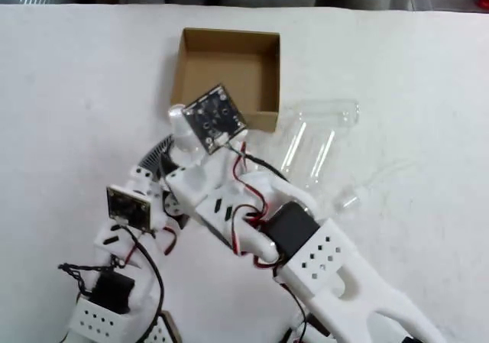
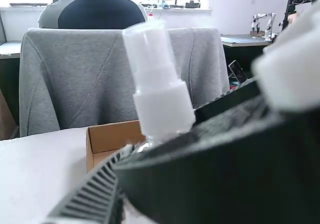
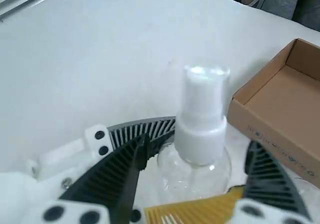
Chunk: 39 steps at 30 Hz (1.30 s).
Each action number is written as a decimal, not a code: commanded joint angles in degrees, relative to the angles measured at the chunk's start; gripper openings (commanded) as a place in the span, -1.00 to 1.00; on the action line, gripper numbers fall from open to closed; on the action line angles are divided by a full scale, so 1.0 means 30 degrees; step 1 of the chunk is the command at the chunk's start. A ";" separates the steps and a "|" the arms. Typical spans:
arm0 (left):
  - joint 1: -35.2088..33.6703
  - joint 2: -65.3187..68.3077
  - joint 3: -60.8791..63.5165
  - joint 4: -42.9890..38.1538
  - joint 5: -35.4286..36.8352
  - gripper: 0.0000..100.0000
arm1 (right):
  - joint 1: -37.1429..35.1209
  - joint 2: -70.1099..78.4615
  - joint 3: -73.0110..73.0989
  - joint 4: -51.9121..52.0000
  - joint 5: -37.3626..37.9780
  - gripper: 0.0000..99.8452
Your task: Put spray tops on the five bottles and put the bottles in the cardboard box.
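Upright on the surface (image 1: 76, 91), just beside the corner of the cardboard box (image 1: 229, 34) nearest the arms: a clear bottle (image 3: 195, 168) with a white spray top (image 3: 202, 115) on. Looks empty, so judged light and easy to tip. Smooth, rounded plastic, likely slippery and a little yielding under a hard squeeze. Best taken low on the clear body, not by the narrow spray top, apt to twist or pop off. Right tool (image 3: 197, 151) spread wide, one jaw on each side of the bottle, neither pressing it. Left tool (image 1: 164, 152) close against the bottle; cannot tell whether clamped. Lying flat beside the box, at least one close by the right tool: more clear bottles (image 1: 309, 140).
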 commanded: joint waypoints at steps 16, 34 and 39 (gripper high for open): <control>0.0103 -0.0366 -0.0059 -0.0440 -0.0147 -0.81 | -0.0073 -0.0571 -0.8381 0.4967 0.0088 -0.32; -0.2505 -0.0308 -0.0557 -0.3985 -0.0147 -0.81 | 0.7429 -0.7927 -0.0791 1.1150 0.0850 -0.55; -0.3179 -0.0308 -0.2081 -0.3722 -0.0147 -0.81 | 1.0125 -1.0769 0.4484 0.8308 0.2901 -0.97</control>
